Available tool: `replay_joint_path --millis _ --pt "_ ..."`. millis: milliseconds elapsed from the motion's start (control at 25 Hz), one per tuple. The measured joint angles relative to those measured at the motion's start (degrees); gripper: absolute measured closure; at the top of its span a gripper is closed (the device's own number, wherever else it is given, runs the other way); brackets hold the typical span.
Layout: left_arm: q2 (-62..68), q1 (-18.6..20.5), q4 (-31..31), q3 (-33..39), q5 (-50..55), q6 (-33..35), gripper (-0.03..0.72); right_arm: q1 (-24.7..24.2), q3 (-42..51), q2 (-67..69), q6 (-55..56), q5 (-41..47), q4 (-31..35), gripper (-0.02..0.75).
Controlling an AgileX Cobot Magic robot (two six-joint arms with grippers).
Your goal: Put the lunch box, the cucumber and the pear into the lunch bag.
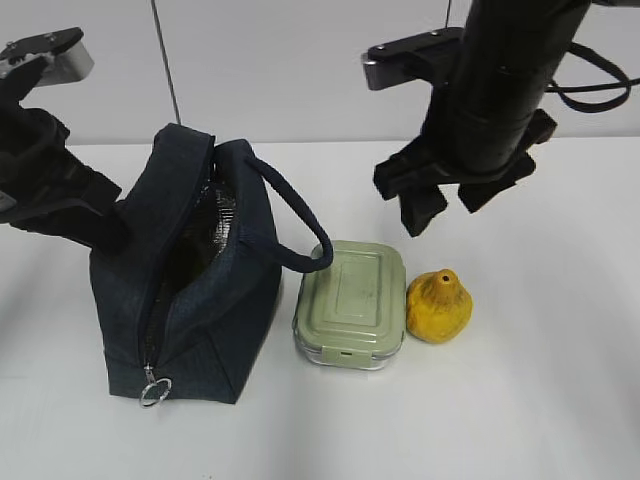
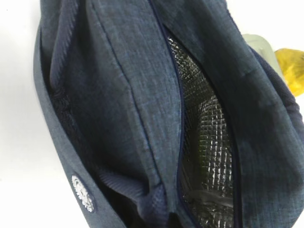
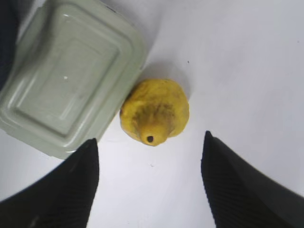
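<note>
The navy lunch bag (image 1: 215, 330) stands at the left with its zipper open and silver lining showing; it fills the left wrist view (image 2: 118, 95). My left gripper (image 1: 105, 232) is at the bag's left wall. Its fingers are hidden, and the fabric bunches where they close. The pale green lunch box (image 1: 352, 300) lies right of the bag, and the yellow pear (image 1: 440, 307) stands just right of the box. My right gripper (image 1: 450, 205) hangs open and empty above them. In the right wrist view, the pear (image 3: 154, 111) and the box (image 3: 66, 80) lie ahead of the gripper (image 3: 149, 137). The cucumber is out of view.
The bag's looped handle (image 1: 290, 215) arches toward the lunch box, and its metal ring pull (image 1: 153, 390) hangs at the front bottom. The white table (image 1: 520, 400) runs right and in front of the pear. A pale wall stands behind.
</note>
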Motion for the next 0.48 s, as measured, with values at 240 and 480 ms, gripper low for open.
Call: replay_joint_path --millis 240,480 --pt "0.0 0.0 0.2 0.0 0.0 0.0 0.685 -0.5 0.0 5.3 -0.4 1.7 -0.8 0.251" --pt "0.0 0.0 0.2 0.0 0.1 0.0 0.685 -0.5 0.0 10.2 -1.5 2.6 -1.0 0.253"
